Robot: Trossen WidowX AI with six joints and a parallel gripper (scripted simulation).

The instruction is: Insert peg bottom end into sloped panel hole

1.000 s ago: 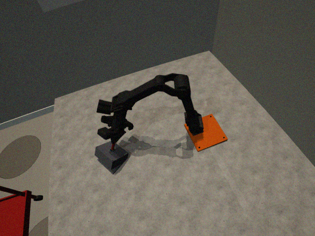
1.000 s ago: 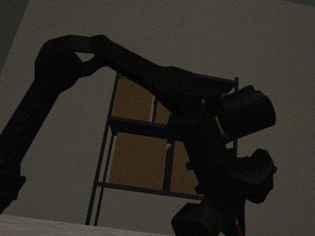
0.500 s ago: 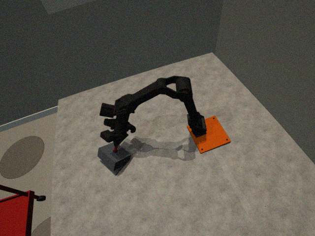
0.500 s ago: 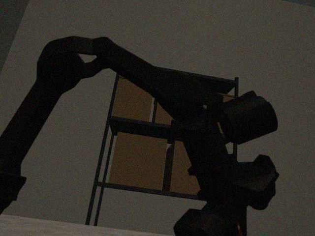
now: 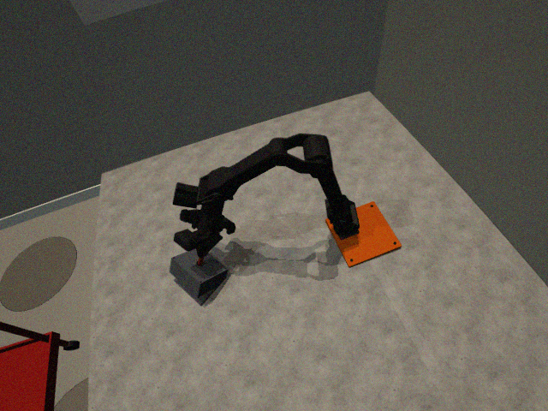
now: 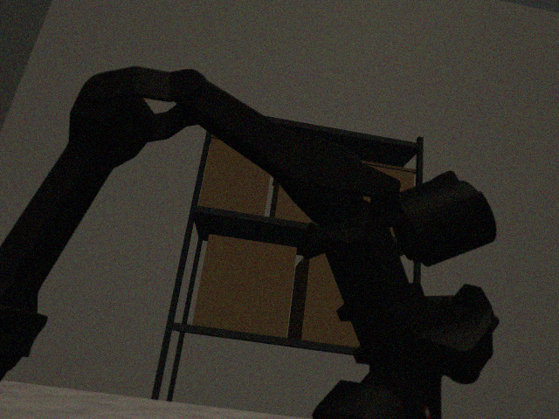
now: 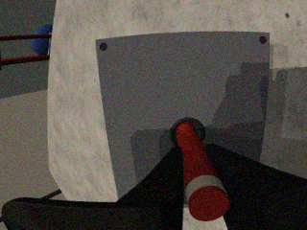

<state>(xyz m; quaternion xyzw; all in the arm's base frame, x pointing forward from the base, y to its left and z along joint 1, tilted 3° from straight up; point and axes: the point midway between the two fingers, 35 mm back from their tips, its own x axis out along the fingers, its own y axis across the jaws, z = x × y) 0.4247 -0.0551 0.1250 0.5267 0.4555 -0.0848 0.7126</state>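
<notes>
A round red peg (image 7: 199,168) (image 5: 200,260) with a grey band near its upper end is held between the fingers of my black gripper (image 7: 195,149) (image 5: 201,253), which is shut on it. The sloped grey panel (image 7: 144,86) (image 5: 186,270) lies below. The peg's lower end is at the hole (image 7: 202,130), inside its dark ring, with a dark gap showing beside the peg. How deep the end sits is hidden. The fingertips are close above the panel face. The exterior view shows the arm dark, with the fingertips cut off.
The arm's base stands at an orange plate (image 5: 376,234). The grey panel block is near the table's left edge. Off the table are a red framed object (image 5: 24,372) at lower left and a shelf with brown boxes (image 6: 245,286) behind the arm.
</notes>
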